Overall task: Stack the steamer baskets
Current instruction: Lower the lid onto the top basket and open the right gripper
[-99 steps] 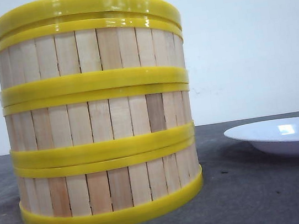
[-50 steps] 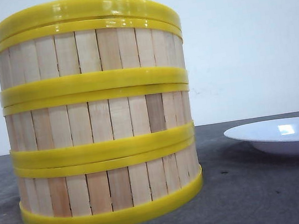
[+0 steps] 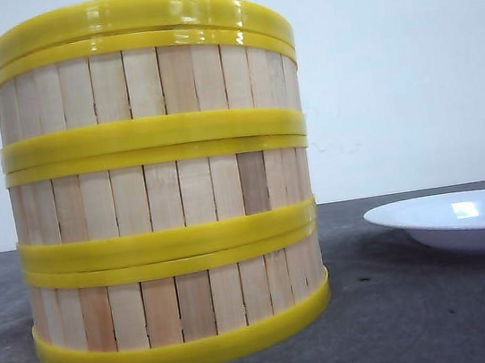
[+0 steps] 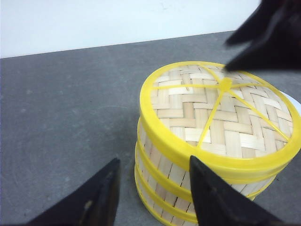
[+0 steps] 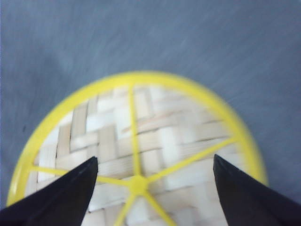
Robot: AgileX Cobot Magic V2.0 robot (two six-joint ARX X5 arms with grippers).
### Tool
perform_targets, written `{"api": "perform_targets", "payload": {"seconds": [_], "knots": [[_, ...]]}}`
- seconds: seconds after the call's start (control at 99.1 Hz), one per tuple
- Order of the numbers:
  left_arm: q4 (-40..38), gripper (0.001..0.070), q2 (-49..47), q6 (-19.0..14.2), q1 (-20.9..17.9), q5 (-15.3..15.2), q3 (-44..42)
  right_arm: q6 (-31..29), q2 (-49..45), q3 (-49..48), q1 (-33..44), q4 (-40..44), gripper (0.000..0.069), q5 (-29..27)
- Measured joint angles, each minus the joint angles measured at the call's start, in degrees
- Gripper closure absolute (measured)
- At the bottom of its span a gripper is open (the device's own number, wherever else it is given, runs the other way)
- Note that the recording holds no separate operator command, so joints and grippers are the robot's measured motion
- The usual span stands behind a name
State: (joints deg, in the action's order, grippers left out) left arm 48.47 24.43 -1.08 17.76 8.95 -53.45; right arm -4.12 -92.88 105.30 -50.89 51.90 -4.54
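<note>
Right pincer (image 5: 153, 176) higher above stacked steamer baskets (image 3: 160, 184)

plain white wall (image 3: 406, 59), dark grey tabletop (image 3: 424, 318)

Both grippers are plain black throughout, with no markings, screws or cables showing in any view. The left gripper (image 4: 153, 193) has two broad, wedge-shaped fingers (image 4: 221, 200) that taper to blunt points, their flat faces matte with a faint sheen along the edges, and the right gripper (image 5: 153, 172) has the same pair of black triangular fingers (image 5: 61, 195) with smooth, featureless surfaces. In the left wrist view the right gripper appears again as a dark, angular pointed shape, and in the front view only a small black sliver of it shows.
</note>
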Motion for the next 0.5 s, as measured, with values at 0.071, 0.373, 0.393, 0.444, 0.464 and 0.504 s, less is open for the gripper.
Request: {"api": "perform_targets", "payload": {"seconds": [0.071, 0.373, 0.393, 0.444, 0.464, 0.504], "knots": [[-0.02, 0.0437, 0.0, 0.0, 0.0, 0.0, 0.0, 0.39, 4.28, 0.0, 0.0, -1.33, 0.0212, -2.12], [-0.44, 0.0437, 0.0, -0.66, -0.02, 0.0, 0.0, 0.92, 20.76, 0.11, -0.09, 0.04, 0.0214, -8.68], [-0.46, 0.0437, 0.0, -0.66, -0.02, 0.02, 0.0, 0.92, 21.59, 0.11, -0.11, 0.7, 0.0214, -9.18], [-0.66, 0.0437, 0.0, -0.66, 0.0, 0.02, 0.0, 0.92, 23.67, 0.11, -0.11, 2.4, 0.0218, -10.47], [-0.74, 0.0437, 0.0, -0.66, -0.02, 0.02, 0.0, 0.92, 24.41, 0.11, -0.11, 3.1, 0.022, -10.99], [-0.94, 0.0437, -0.09, -0.66, -0.02, 0.02, 0.0, 0.92, 25.83, 0.11, -0.11, 4.55, 0.0225, -12.2]]}}
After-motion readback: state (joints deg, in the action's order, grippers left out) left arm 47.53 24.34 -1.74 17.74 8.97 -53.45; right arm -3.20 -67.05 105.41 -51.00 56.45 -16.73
